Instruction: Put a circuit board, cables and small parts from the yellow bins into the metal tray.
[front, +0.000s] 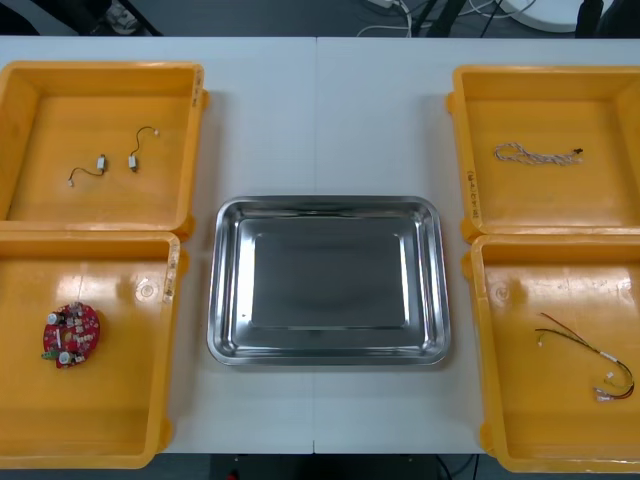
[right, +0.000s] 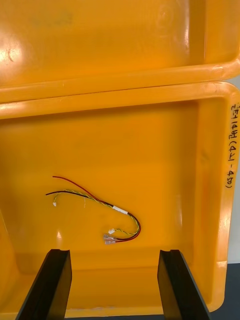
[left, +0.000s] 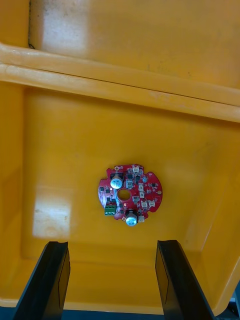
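The round red circuit board (left: 130, 192) lies flat in the near left yellow bin (front: 120, 400), beside the bare metal tray (front: 226, 280), under the left gripper (left: 112, 245) with fingers (left: 50, 280) spread, while the right gripper (right: 114, 252), also spread, hangs over the red and yellow cable (right: 100, 210).

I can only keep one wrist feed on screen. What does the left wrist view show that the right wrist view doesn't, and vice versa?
Left wrist view: the left gripper, open, over the near left yellow bin, where the round red circuit board lies. Right wrist view: the right gripper, open, over the near right yellow bin, where the red and yellow cable lies, with handwriting on its rim. Shared: an open gripper above a bin, gripping nothing.
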